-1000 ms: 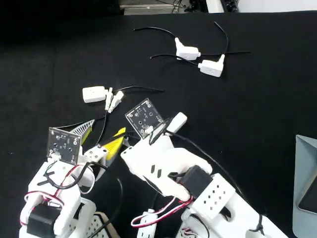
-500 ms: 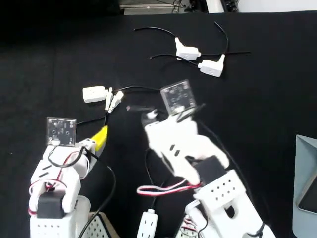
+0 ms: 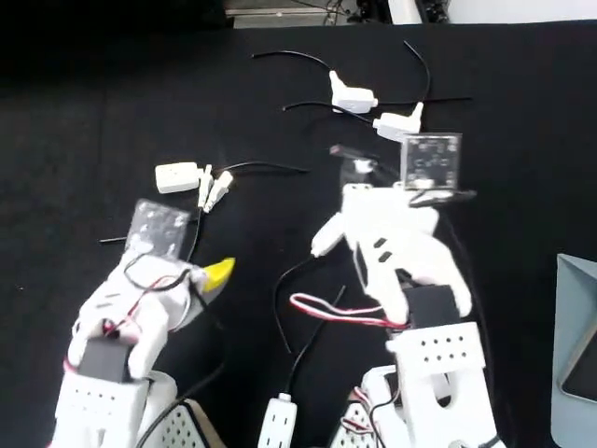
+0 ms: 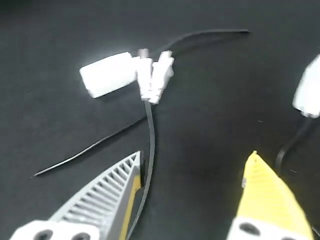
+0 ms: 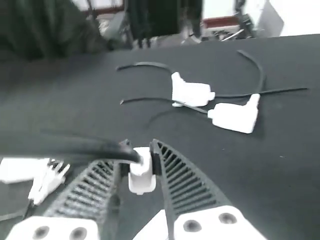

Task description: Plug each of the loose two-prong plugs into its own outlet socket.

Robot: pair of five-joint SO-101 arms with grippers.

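My right gripper (image 5: 142, 162) is shut on a small white plug (image 5: 139, 175) whose black cord (image 5: 70, 147) trails off to one side. In the high view the right gripper (image 3: 354, 168) hovers just short of two white corded plugs (image 3: 353, 95) (image 3: 396, 127) at the back of the table. These plugs (image 5: 190, 92) (image 5: 232, 117) lie ahead of the fingers. My left gripper (image 4: 192, 165) is open and holds nothing. A white outlet block (image 4: 107, 75) lies beyond it, with two white plugs (image 4: 154, 80) at the block's end. In the high view, the block (image 3: 177, 175) is at mid left.
A white power strip (image 3: 278, 425) lies at the near edge between the two arm bases. A grey tray (image 3: 578, 355) stands at the right edge. Loose black cords (image 3: 289, 58) curl over the black cloth (image 3: 522, 187) at the back.
My right arm has swung away from the left arm toward the back right, carrying the white plug up to the two corded plugs. The left arm has lowered its gripper.
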